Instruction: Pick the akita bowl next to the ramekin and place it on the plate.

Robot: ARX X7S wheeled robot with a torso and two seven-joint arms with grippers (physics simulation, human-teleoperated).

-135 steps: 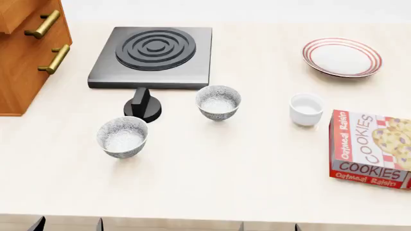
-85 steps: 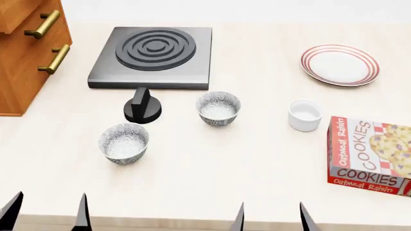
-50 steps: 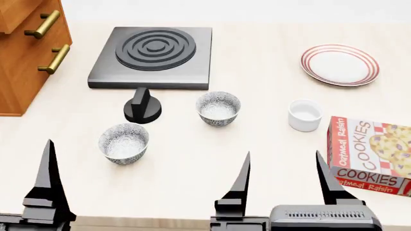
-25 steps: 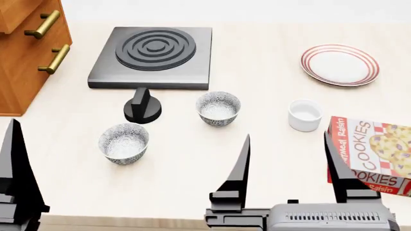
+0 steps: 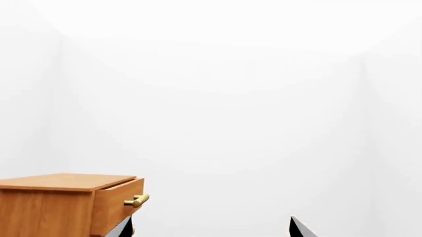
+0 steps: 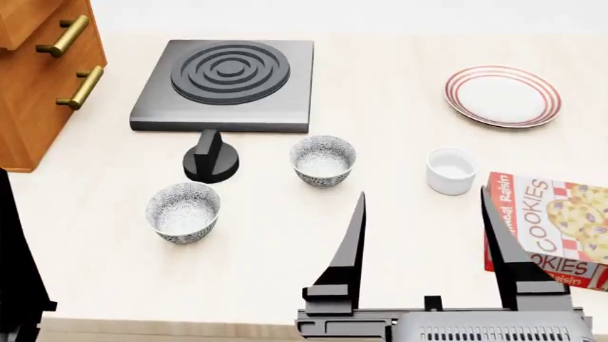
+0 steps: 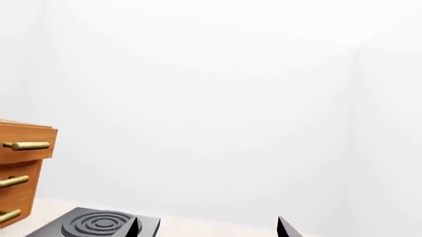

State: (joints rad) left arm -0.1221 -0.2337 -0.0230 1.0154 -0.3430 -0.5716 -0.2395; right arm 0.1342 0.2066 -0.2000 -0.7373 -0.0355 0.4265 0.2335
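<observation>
Right gripper, head view: fingers spread apart, empty, raised over the near table edge. Left gripper: one finger visible at the frame edge; state cannot be determined. Akita bowl stands left of the ramekin, apart from it; plate lies beyond the ramekin. Second bowl sits nearer, cookie box at right.

Left wrist view: wooden cabinet, white wall.

Right wrist view: stove burner, fingertips apart.
</observation>
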